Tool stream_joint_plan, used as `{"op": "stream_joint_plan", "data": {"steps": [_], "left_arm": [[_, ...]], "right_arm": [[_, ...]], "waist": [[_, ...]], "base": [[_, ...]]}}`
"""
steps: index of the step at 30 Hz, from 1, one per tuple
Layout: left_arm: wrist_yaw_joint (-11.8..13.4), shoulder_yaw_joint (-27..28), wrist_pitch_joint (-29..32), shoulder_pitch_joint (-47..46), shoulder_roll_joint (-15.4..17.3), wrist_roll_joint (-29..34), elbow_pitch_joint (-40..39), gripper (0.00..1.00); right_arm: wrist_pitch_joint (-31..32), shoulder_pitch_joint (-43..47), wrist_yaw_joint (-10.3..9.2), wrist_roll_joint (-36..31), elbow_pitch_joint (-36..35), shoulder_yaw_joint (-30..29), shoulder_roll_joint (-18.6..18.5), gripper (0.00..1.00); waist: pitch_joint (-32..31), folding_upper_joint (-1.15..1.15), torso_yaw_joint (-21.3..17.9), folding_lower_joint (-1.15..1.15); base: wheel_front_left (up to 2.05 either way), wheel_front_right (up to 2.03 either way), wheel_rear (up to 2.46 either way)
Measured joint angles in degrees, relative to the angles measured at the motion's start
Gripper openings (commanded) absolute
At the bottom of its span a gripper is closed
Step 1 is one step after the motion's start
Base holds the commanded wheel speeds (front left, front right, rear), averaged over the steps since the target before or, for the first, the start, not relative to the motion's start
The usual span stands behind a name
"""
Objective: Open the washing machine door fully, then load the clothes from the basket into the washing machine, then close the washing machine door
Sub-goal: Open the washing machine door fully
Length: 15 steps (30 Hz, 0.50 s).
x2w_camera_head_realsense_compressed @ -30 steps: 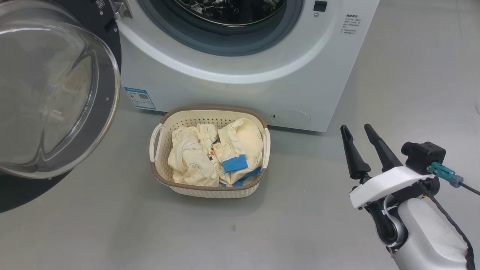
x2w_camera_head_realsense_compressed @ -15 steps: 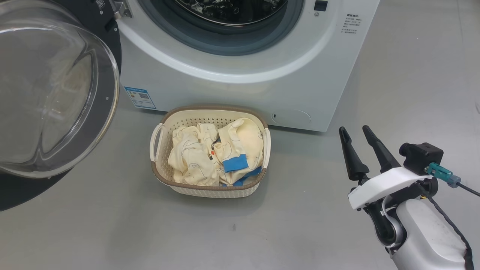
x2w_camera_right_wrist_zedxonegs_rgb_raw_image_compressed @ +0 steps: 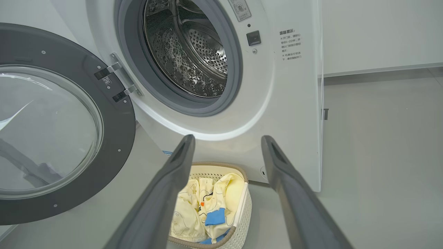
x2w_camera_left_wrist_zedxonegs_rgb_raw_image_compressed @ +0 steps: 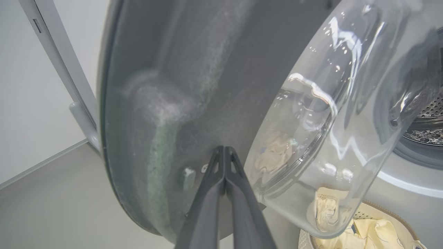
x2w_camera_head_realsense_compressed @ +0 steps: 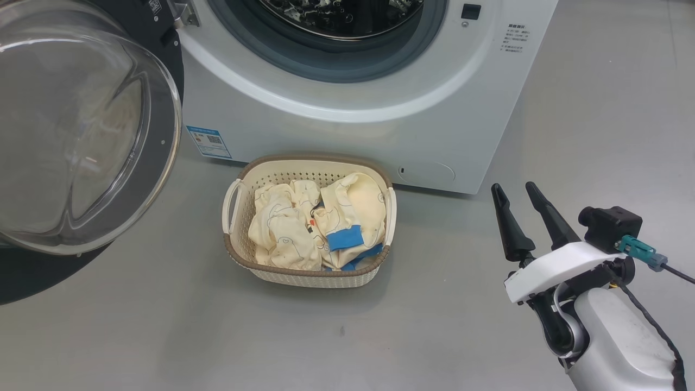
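Tightly closed, left gripper touches washing machine door; right gripper gapes.

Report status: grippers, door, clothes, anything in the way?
Left gripper shut, fingers at the washing machine door, which stands open. Right gripper open, empty. Clothes in basket. Nothing blocking the drum.

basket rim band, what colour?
Brown. The rim band runs round the top of the cream perforated basket. It shows best in the head view.
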Motion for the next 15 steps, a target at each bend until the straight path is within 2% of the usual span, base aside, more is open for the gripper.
{"op": "stream_joint_plan", "data": {"steps": [8, 15], "left_arm": [[-0.49, -2.2, -0.86, -0.77, -1.72, 0.27, -0.19, 0.0], [-0.88, -2.87, -2.38, -0.75, -1.86, 0.43, -1.04, 0.0]], "right_arm": [[0.0, -0.01, 0.0, 0.01, 0.09, -0.92, -0.3, 1.0], [0.0, -0.01, 0.0, 0.01, 0.11, -0.4, -0.09, 1.0]], "waist": [[-0.25, 0.0, 1.18, 0.0], [-0.45, 0.0, 1.79, 0.0]], "base": [[0.0, 0.0, 0.0], [0.0, 0.0, 0.0]]}}
